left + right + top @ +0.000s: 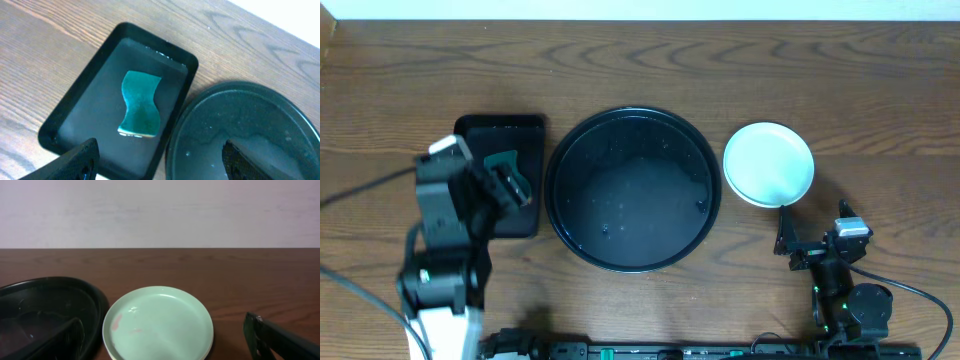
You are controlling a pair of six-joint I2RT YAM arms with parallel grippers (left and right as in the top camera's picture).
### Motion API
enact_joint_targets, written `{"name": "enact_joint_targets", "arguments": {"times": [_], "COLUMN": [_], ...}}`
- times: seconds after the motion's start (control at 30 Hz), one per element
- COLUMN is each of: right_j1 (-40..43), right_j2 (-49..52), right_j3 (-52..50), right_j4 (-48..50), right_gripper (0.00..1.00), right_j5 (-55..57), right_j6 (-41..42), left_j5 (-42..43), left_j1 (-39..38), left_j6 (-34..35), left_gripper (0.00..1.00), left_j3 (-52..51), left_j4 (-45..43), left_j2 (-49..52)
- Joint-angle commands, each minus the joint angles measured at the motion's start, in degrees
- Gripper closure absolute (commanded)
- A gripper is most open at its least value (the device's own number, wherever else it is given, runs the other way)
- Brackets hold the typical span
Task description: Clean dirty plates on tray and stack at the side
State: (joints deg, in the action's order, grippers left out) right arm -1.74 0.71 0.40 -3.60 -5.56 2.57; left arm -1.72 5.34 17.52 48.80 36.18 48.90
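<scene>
The large round black tray (632, 200) sits mid-table with only wet streaks in it; it also shows in the left wrist view (250, 125) and the right wrist view (45, 300). A single plate lies on the table just right of the tray. The plate is pale mint with reddish smudges (157, 325). My left gripper (508, 183) (160, 160) is open and empty above the sponge tray. My right gripper (790, 240) (165, 340) is open and empty just in front of the plate.
A small rectangular black tray (500, 130) (85, 105) with a teal sponge (503, 160) (141, 104) lying in it stands left of the round tray. Cables run along the front edge. A pale wall rises behind the far table edge.
</scene>
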Motion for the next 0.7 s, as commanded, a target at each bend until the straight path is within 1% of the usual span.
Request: {"name": "enact_joint_targets", "arguments": {"times": [0.0, 0.1, 0.3, 0.43, 0.57, 0.67], "right_j1": [-0.6, -0.6, -0.6, -0.6, -0.6, -0.6], "right_j2": [-0.3, -0.3, -0.3, -0.3, -0.3, -0.3], "right_j3": [-0.1, -0.1, -0.1, -0.1, -0.1, -0.1], "right_j4": [-0.2, -0.2, -0.2, -0.2, -0.2, -0.2], "right_gripper": [0.01, 0.01, 0.01, 0.01, 0.01, 0.01], "right_j5": [-0.3, -0.3, -0.3, -0.3, -0.3, -0.3], "right_j6": [0.8, 0.8, 0.8, 0.8, 0.8, 0.8], "left_j5": [-1.5, -0.4, 1.3, 1.3, 1.3, 1.3], "left_j1": [-0.2, -0.8, -3.0, -4.1, -4.2, -4.2], "left_j6": [-1.5, -4.3, -14.4, -19.8, -23.8, -26.0], "left_gripper": [0.21, 0.21, 0.21, 0.21, 0.21, 0.21], "left_j3": [-7.9, -14.2, -26.4, -33.7, -40.1, -43.5], "left_j4": [-4.8, -9.7, -20.7, -27.8, -32.1, -32.9], "left_j2": [-8.4, -14.8, -26.5, -32.9, -37.7, -40.6]}}
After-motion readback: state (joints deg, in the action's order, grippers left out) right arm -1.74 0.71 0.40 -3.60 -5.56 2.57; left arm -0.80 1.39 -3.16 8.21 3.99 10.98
